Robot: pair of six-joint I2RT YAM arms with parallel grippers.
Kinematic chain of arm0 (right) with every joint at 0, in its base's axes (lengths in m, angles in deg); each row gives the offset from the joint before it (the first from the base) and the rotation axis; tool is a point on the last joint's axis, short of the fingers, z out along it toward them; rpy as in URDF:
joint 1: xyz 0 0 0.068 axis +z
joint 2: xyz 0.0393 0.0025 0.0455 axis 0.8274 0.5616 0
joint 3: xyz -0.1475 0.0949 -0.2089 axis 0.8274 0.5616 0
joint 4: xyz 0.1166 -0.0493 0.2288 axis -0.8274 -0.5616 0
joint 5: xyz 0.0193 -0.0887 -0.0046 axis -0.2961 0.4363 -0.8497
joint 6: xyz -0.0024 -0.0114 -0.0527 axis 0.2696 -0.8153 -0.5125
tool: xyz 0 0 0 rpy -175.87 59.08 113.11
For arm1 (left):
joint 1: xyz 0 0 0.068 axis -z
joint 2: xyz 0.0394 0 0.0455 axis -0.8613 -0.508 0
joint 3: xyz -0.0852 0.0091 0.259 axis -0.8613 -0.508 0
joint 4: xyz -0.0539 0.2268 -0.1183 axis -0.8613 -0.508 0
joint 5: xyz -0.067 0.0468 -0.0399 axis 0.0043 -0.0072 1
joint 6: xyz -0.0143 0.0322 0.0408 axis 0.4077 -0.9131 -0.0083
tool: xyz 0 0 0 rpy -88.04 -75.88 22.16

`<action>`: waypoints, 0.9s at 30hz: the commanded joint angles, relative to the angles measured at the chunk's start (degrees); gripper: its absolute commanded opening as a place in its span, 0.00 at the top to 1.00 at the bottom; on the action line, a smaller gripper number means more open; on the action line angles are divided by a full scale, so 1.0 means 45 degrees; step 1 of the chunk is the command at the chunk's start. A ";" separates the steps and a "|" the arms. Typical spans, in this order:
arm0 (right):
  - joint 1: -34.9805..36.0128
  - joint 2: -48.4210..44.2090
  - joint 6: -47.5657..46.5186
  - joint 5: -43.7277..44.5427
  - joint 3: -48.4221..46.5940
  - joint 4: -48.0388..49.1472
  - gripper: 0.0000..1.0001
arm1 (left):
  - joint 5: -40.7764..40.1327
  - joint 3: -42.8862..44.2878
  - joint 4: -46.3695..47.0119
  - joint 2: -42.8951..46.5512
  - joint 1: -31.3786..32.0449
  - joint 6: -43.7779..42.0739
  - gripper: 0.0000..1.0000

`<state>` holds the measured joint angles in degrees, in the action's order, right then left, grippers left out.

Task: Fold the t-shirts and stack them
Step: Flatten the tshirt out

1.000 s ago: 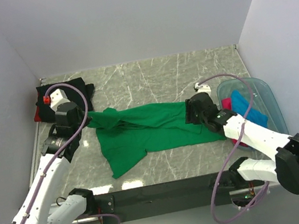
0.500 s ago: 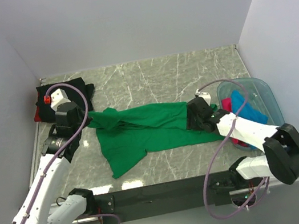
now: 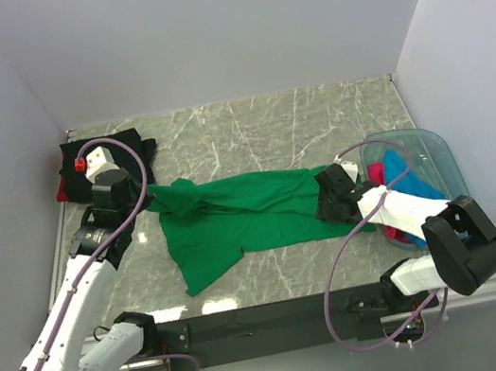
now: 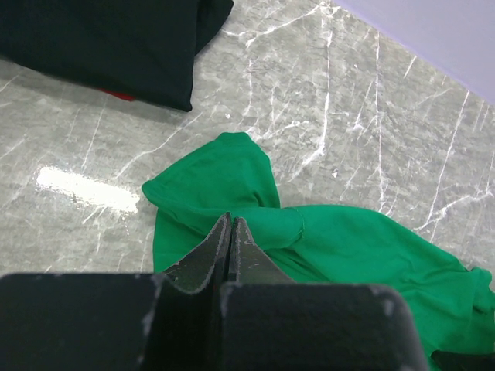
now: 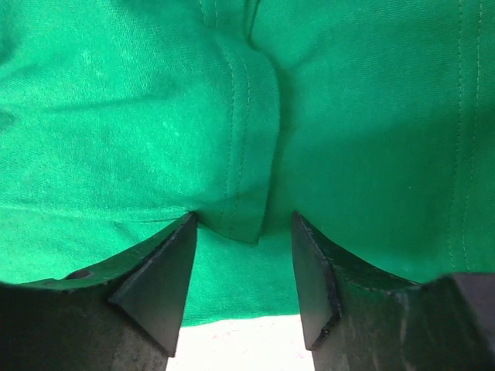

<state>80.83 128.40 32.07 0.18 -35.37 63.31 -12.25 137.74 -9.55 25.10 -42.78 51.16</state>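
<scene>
A bright green t-shirt (image 3: 244, 215) lies spread and rumpled across the middle of the table. My left gripper (image 3: 138, 197) is at its bunched left end. In the left wrist view the left gripper (image 4: 230, 222) is shut over the green t-shirt (image 4: 340, 247), with no cloth seen between its fingers. My right gripper (image 3: 332, 201) is at the shirt's right edge. In the right wrist view the right gripper (image 5: 244, 224) is open and low, with a stitched fold of the green t-shirt (image 5: 240, 154) between its fingers. A folded black t-shirt (image 3: 112, 152) lies at the back left over a red one (image 3: 63, 191).
A translucent blue tub (image 3: 436, 152) stands at the right and holds a pink shirt (image 3: 376, 172) and a blue shirt (image 3: 410, 178). White walls close in the back and both sides. The black shirt also shows in the left wrist view (image 4: 100, 39).
My right gripper has moved nearer and lower onto the right edge of the green t-shirt, and its arm has folded down. The left arm has not moved.
</scene>
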 commanded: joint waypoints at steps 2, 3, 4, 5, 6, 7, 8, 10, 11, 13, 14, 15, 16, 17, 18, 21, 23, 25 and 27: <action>-0.0222 0.0164 0.0077 -0.0342 0.0118 0.0111 0.43 | 0.0234 -0.0016 0.0565 0.0027 -0.0056 -0.0159 0.99; -0.0222 0.0223 0.0038 -0.0401 0.0138 0.0150 0.44 | 0.0215 0.0003 0.0565 0.0027 -0.0056 -0.0159 1.00; -0.0222 0.0224 -0.0001 -0.0498 0.0157 0.0189 0.46 | 0.0195 0.0004 0.0526 0.0066 -0.0056 -0.0140 0.99; -0.0222 0.0204 -0.0002 -0.0499 0.0196 0.0189 0.48 | 0.0176 -0.0016 0.0526 0.0086 -0.0056 -0.0139 1.00; -0.0222 0.0166 0.0018 -0.0499 0.0196 0.0208 0.50 | 0.0118 0.0003 0.0526 0.0144 -0.0056 -0.0139 0.99; -0.0203 0.0107 -0.0021 -0.0518 0.0235 0.0209 0.55 | 0.0136 0.0004 0.0506 0.0144 -0.0056 -0.0139 0.99; -0.0222 -0.0029 -0.0041 -0.0576 0.0235 0.0170 0.58 | 0.0137 0.0004 0.0487 0.0164 -0.0056 -0.0139 0.99; -0.0222 -0.0282 -0.0080 -0.0674 0.0158 0.0072 0.64 | 0.0137 0.0023 0.0487 0.0164 -0.0056 -0.0139 0.99; -0.0222 -0.0400 -0.0080 -0.0694 0.0157 0.0072 0.66 | 0.0137 0.0042 0.0467 0.0164 -0.0056 -0.0139 0.99; -0.0222 -0.0557 -0.0060 -0.0714 0.0177 0.0053 0.68 | 0.0156 0.0043 0.0467 0.0144 -0.0056 -0.0139 1.00; -0.0222 -0.0557 -0.0060 -0.0675 0.0158 -0.0006 0.68 | 0.0156 0.0043 0.0448 0.0144 -0.0056 -0.0139 0.99; -0.0222 -0.0538 -0.0080 -0.0597 0.0061 -0.0103 0.64 | 0.0156 0.0023 0.0448 0.0164 -0.0056 -0.0139 0.99; -0.0203 -0.0519 -0.0099 -0.0461 0.0002 -0.0239 0.62 | 0.0176 0.0023 0.0428 0.0164 -0.0056 -0.0159 0.99; -0.0203 -0.0615 -0.0099 -0.0228 -0.0038 -0.0453 0.60 | 0.0176 0.0023 0.0447 0.0203 -0.0056 -0.0140 0.99; -0.0203 -0.0674 -0.0099 -0.0129 -0.0096 -0.0513 0.58 | 0.0176 0.0023 0.0448 0.0203 -0.0056 -0.0159 0.99; -0.0183 -0.1084 -0.0138 -0.0011 -0.0252 -0.0748 0.57 | 0.0176 0.0023 0.0428 0.0222 -0.0056 -0.0139 0.99; -0.0202 -0.1299 -0.0216 -0.0205 -0.0292 -0.0729 0.58 | 0.0195 0.0042 0.0428 0.0203 -0.0056 -0.0120 0.99; -0.0183 -0.1358 -0.0197 -0.0420 -0.0272 -0.0613 0.58 | 0.0195 0.0062 0.0389 0.0203 -0.0056 -0.0120 0.99; -0.0164 -0.1378 -0.0178 -0.0402 -0.0214 -0.0476 0.58 | 0.0195 0.0024 0.0408 0.0203 -0.0056 -0.0120 0.99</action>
<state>80.17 123.41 31.59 -2.24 -35.11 60.82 -11.79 137.74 -9.60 25.01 -42.78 51.13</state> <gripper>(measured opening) 0.424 0.013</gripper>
